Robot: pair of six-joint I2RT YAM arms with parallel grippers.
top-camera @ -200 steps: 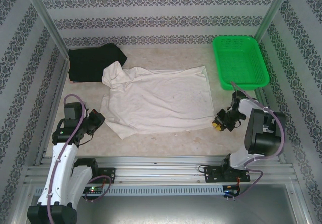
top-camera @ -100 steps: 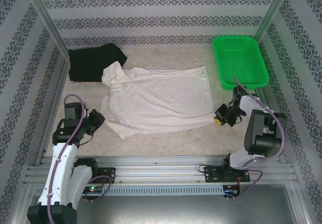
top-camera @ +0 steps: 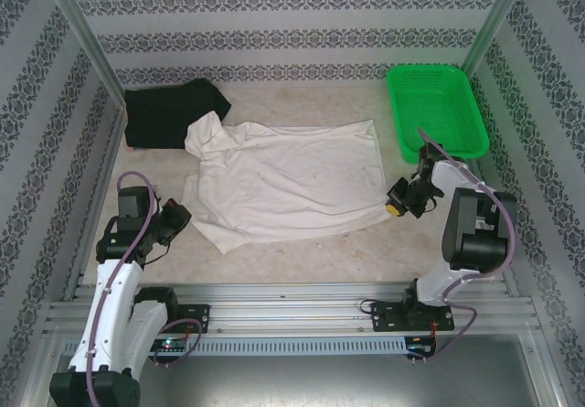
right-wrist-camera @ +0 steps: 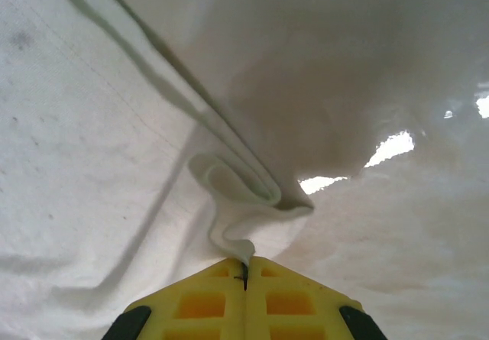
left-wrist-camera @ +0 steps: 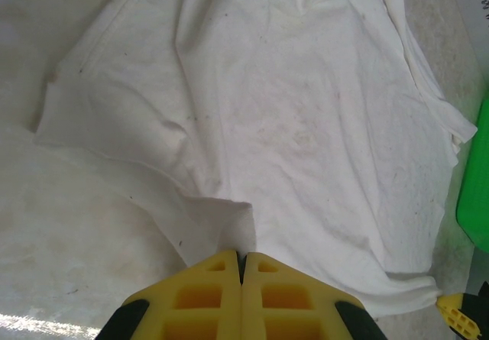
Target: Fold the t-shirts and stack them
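T-shirts come first: the off-white, faintly stained cloth t-shirt [top-camera: 292, 178] lies spread mid-table, and its far left shoulder overlaps the plain black cloth t-shirt [top-camera: 164, 114], which is bunched in the far left corner. The green plastic mesh basket [top-camera: 437, 110] stands at the far right, apart from both.

The right gripper [right-wrist-camera: 244, 267] is clamped on the off-white shirt's near right hem corner. In the right wrist view a small curl of cloth is nipped between the yellow jaws, and a rolled fold rises just beyond them. The left gripper [left-wrist-camera: 241, 260] is closed with nothing seen between its jaws. It hangs just short of the shirt's near left edge.

The step looks like the first fold. The pinch is thin, only a sliver of hem, so the lift should probably be slow and low, or the cloth may slip out. Carrying the corner straight across towards the far edge would keep the hem square. The left side is loose and could drag or skew, so it may be wise to take the near left corner as well before pulling far.

Against a second ago, the right gripper has closed on the hem at the corner and has risen a little, shifting slightly towards the far side. The left arm, the black shirt and the basket are where they were
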